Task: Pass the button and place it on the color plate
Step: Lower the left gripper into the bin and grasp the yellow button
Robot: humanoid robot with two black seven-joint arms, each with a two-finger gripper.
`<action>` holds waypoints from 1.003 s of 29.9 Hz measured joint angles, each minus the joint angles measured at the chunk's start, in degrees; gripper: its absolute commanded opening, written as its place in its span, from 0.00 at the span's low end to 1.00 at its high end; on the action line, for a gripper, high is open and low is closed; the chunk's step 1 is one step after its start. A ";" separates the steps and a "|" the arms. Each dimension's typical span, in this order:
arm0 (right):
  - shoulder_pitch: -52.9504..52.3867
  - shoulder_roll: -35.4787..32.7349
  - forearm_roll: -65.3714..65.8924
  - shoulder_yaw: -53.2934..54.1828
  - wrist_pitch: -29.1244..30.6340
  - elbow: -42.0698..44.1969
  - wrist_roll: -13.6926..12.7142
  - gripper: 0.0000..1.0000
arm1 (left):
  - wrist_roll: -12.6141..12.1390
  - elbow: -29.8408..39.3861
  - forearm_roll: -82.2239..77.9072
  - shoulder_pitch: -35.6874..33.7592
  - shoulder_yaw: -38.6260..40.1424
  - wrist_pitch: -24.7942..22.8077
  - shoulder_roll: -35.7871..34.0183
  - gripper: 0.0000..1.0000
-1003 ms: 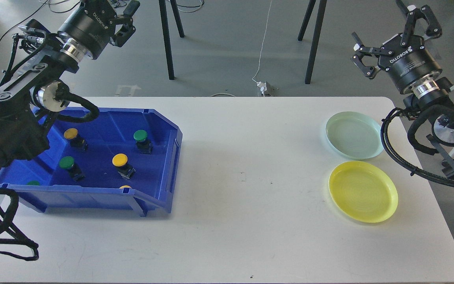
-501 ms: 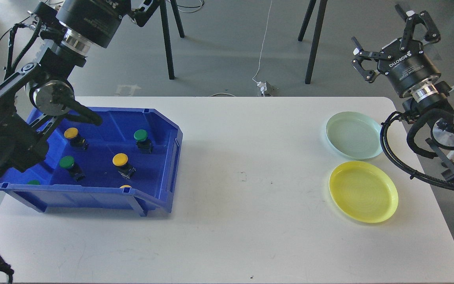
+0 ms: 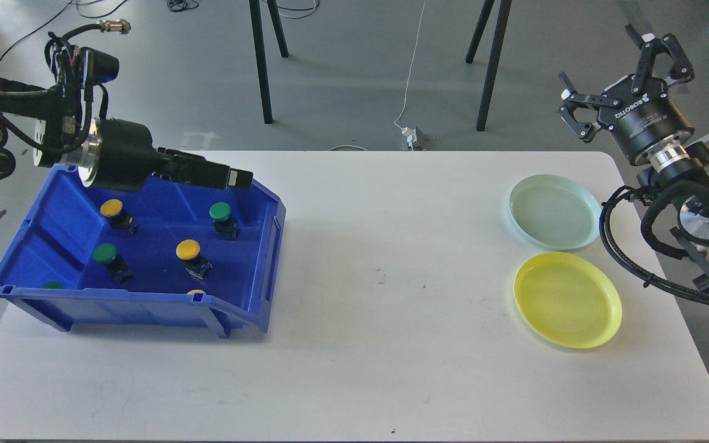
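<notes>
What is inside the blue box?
The blue box holds buttons: two yellow and two green in plain sight. One more green and one yellow peek over the front wall, mostly hidden.

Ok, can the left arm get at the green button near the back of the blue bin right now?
Probably yes. The left gripper hangs just above the green button, the blue bin is open on top, and nothing lies between them. Whether its fingers are spread enough, I cannot tell.

The brand name ROBOTIQ stands in white letters on the black round body of the right claw point(image 3: 628, 74), up beyond the pale green plate point(image 3: 554, 211); nothing else can be read
</notes>
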State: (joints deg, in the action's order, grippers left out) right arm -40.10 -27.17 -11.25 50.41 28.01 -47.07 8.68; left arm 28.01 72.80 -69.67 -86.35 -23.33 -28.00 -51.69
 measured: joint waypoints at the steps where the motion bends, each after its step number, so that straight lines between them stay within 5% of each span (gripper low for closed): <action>1: 0.30 0.00 0.00 0.00 0.00 0.03 0.02 0.99 | 0.00 -0.61 -1.98 -0.74 -2.15 0.00 0.30 0.98; 11: 1.65 -0.07 -0.01 0.17 0.00 0.14 0.03 0.99 | 0.00 -12.89 -5.24 -0.39 -15.05 0.00 11.41 0.97; 22: 2.79 -0.51 -0.01 0.20 -0.01 0.14 0.03 0.99 | -0.01 -27.36 -5.15 8.67 -15.47 0.01 19.01 0.97; 30: 2.93 -0.19 -0.01 0.22 -0.01 0.06 0.03 0.99 | 0.00 -29.70 -5.14 9.68 -15.24 0.00 19.72 0.97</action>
State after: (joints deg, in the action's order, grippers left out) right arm -37.17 -27.36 -11.26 50.64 28.00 -47.01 8.71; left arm 28.00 43.10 -74.81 -76.67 -38.57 -28.00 -31.98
